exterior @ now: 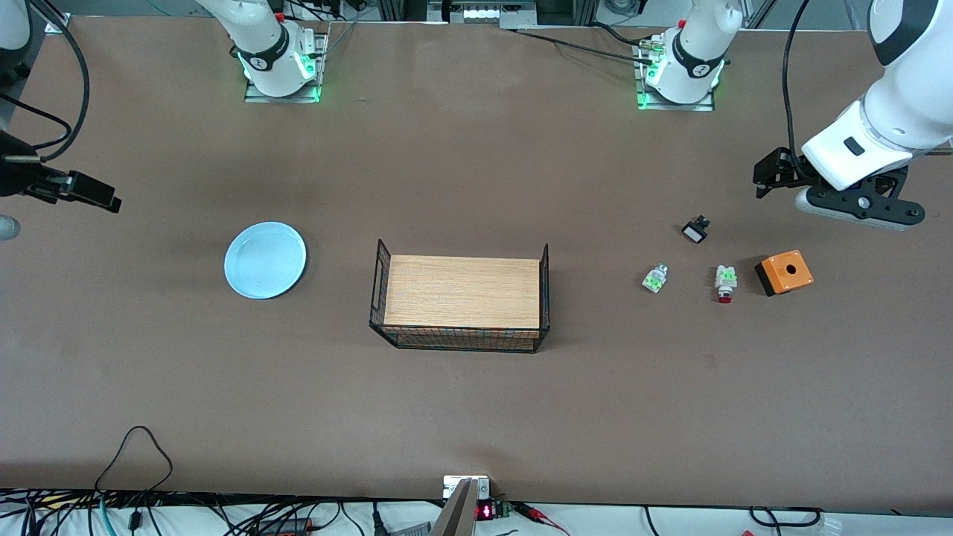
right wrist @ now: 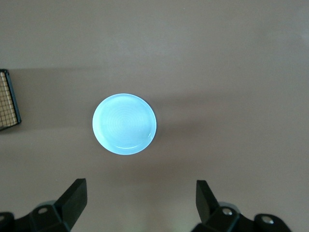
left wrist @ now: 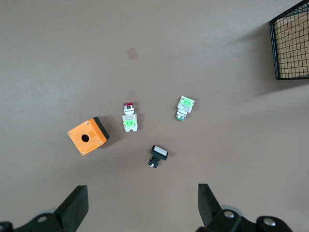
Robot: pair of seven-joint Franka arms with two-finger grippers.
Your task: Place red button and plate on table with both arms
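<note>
The red button lies on the brown table toward the left arm's end, its red cap pointing at the front camera. It also shows in the left wrist view. The pale blue plate lies flat on the table toward the right arm's end and shows in the right wrist view. My left gripper hangs open and empty over bare table by the button parts; its own view shows wide jaws. My right gripper is at the table's edge, open and empty in its own view.
A black wire basket with a wooden bottom stands mid-table. Around the red button lie an orange box with a hole, a clear-and-green part and a black part with a white face. Cables run along the front edge.
</note>
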